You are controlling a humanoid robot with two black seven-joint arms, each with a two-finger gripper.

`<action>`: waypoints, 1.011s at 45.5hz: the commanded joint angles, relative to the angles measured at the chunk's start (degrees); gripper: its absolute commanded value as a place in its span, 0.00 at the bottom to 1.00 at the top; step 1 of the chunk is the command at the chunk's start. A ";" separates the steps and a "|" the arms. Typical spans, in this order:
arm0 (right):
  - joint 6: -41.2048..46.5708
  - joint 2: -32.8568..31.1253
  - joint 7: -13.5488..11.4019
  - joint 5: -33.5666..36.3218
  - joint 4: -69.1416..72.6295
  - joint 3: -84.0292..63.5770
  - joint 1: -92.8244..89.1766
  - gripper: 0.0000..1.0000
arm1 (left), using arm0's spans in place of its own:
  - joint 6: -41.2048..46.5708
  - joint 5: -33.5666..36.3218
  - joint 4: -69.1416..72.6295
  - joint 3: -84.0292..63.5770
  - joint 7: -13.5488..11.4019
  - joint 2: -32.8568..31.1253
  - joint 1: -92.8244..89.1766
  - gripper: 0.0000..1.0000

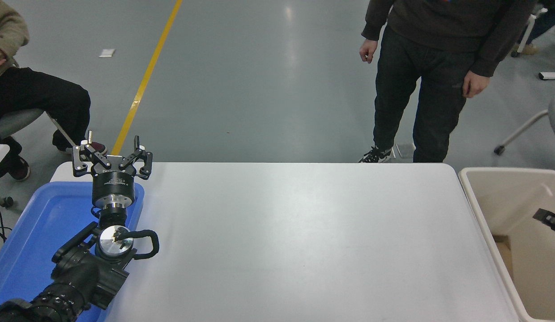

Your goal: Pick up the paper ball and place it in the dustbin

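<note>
The beige dustbin (pixel 472 197) stands at the table's right end, its deep inside open to view. Only a small black tip of my right gripper (pixel 549 219) shows at the picture's right edge, above the bin's inside. The paper ball is not in view; I cannot tell whether it is in the gripper or in the bin. My left gripper (pixel 111 154) is open and empty, parked over the far end of the blue tray at the lower left.
A shallow blue tray (pixel 40 223) lies on the white table's (pixel 295 241) left end. A person (pixel 429 67) stands at the far right side. Another person (pixel 27 94) sits at the far left. A chair leg (pixel 519 134) is at the right.
</note>
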 commanded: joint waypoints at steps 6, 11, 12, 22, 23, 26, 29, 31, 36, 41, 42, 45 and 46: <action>19.61 -6.86 -0.33 -9.64 22.44 -1.69 29.59 1.00 | 0.01 0.00 0.01 0.00 0.02 -0.02 0.00 0.99; 24.27 -5.37 -0.33 -9.82 29.47 -3.44 36.80 1.00 | 0.01 0.00 -0.07 0.00 0.02 -0.02 0.00 0.99; 25.32 -4.75 -0.33 -9.82 31.22 -4.23 38.56 1.00 | 0.01 0.00 0.01 0.00 0.02 -0.02 0.00 0.99; 30.43 7.46 -0.07 -8.94 43.98 -16.71 56.05 1.00 | 0.01 0.00 -0.07 0.00 0.02 -0.11 0.00 0.99; 30.69 8.60 0.02 -8.76 44.25 -17.06 56.85 1.00 | 0.01 0.00 0.01 0.00 0.02 -0.11 0.00 0.99; 31.66 11.85 0.11 -7.98 44.86 -17.51 58.87 1.00 | 0.01 0.09 -0.07 0.00 0.02 -0.11 0.00 0.99; 33.76 15.02 0.11 -5.96 46.00 -17.94 60.54 1.00 | 0.01 0.00 0.01 0.00 0.02 -0.11 0.00 0.99; 35.70 17.39 0.02 -3.68 46.97 -18.38 61.68 1.00 | 0.01 0.00 0.01 0.00 0.02 -0.02 0.00 0.99; 38.78 23.45 0.02 6.07 49.34 -20.40 64.67 1.00 | 0.01 0.00 0.01 0.00 0.02 -0.02 0.09 0.99; 40.01 28.12 0.02 14.69 51.28 -21.55 68.19 1.00 | 0.01 0.09 0.01 0.00 0.02 -0.02 0.09 0.99; 40.27 28.73 0.02 15.57 51.54 -21.64 68.63 1.00 | 0.01 0.00 0.01 0.00 0.02 -0.02 0.09 0.99; 40.54 30.76 -0.07 17.16 52.25 -21.90 69.51 1.00 | 0.01 0.00 0.01 0.00 0.02 -0.02 0.09 0.99; 40.63 31.11 -0.07 17.43 52.34 -21.99 69.77 1.00 | 0.01 0.00 0.01 0.00 0.02 -0.02 0.09 0.99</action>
